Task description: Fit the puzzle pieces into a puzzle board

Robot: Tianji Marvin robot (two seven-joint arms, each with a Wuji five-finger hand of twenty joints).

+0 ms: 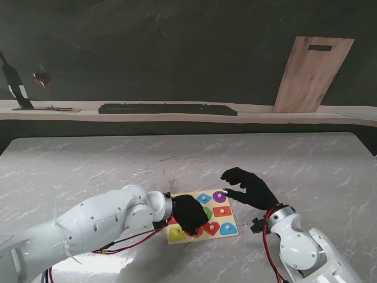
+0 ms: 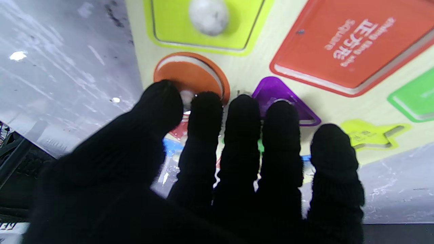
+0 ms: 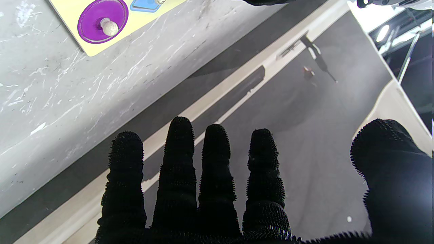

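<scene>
Marble table (image 1: 106,165) (white-veined) meets dark wall (image 1: 177,47), wooden ledge (image 1: 259,113).

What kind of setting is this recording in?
Probably a lab or test bench: a bare marble-look table, a dark backdrop wall, and only a toy puzzle board laid out.

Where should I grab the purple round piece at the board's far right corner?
Pinch the small pale knob standing at the centre of the purple round piece, coming straight down. The piece sits flush in the board, so its rim offers no hold. The right hand, open beside it, seems best placed.
</scene>
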